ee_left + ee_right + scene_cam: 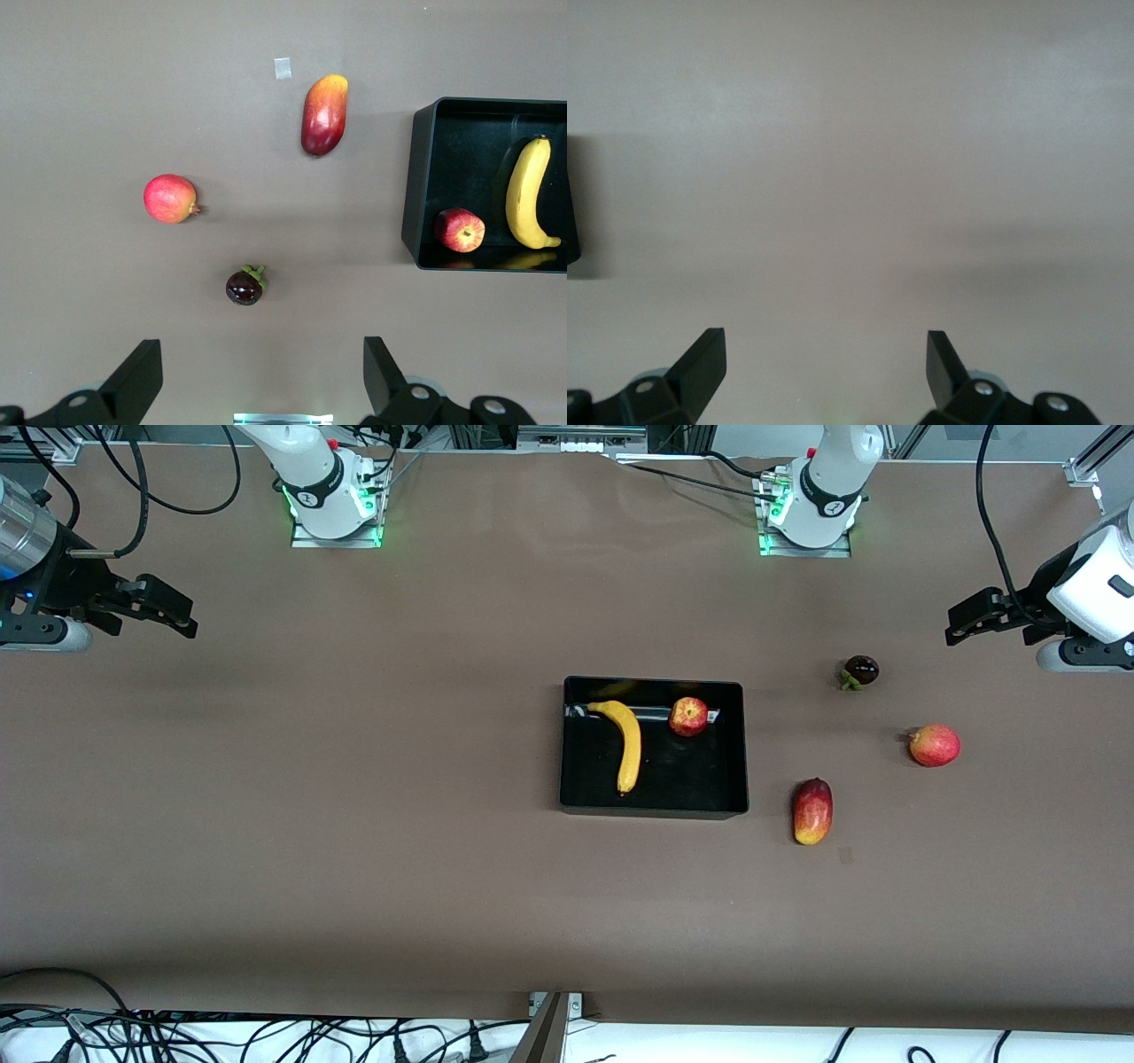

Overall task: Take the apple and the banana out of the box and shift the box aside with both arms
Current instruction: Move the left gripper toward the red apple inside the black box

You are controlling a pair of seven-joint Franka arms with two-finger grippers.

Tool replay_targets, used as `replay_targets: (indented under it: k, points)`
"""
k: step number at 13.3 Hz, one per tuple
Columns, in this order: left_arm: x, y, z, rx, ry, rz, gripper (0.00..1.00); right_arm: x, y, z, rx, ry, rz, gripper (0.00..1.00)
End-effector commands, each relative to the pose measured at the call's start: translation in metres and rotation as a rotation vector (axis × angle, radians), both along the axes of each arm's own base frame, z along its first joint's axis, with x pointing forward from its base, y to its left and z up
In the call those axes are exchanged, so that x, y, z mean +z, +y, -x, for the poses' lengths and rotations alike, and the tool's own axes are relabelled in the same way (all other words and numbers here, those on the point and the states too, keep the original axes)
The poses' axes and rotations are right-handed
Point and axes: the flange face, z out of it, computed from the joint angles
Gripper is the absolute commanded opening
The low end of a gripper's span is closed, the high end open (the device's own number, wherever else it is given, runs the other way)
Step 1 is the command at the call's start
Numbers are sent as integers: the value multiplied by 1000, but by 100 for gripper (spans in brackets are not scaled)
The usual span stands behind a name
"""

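Note:
The glossy black box (654,809) sits at the table's middle. In it lie the yellow banana (626,745) and the small red apple (688,716). The left wrist view shows the box (416,190), the banana (527,192) and the apple (460,230) too. My left gripper (959,625) is open and empty, up in the air over the left arm's end of the table; its jaws stand wide apart (261,372). My right gripper (177,613) is open and empty over the right arm's end; its jaws stand wide over bare table (826,363).
An oblong red-yellow mango (812,810) lies beside the box toward the left arm's end. A pinker round fruit (934,745) and a dark purple mangosteen (860,670) lie farther toward that end. All three show in the left wrist view: mango (323,115), round fruit (170,198), mangosteen (244,286).

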Motion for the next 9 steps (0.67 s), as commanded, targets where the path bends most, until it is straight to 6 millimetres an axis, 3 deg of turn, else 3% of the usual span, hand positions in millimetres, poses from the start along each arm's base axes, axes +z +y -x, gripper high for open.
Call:
replay_targets:
  k: [1, 5, 6, 9]
  points:
    - [4, -3, 9, -10, 1, 3, 100, 5, 0, -2, 2, -7, 11, 100]
    - [-11, -14, 8, -20, 38, 17, 100, 5, 0, -2, 2, -7, 11, 100]
    - [-29, -25, 12, -29, 84, 15, 100, 5, 0, -2, 2, -9, 11, 100]
    - [-89, -94, 7, -84, 130, 2, 100, 5, 0, -2, 2, -9, 11, 100]
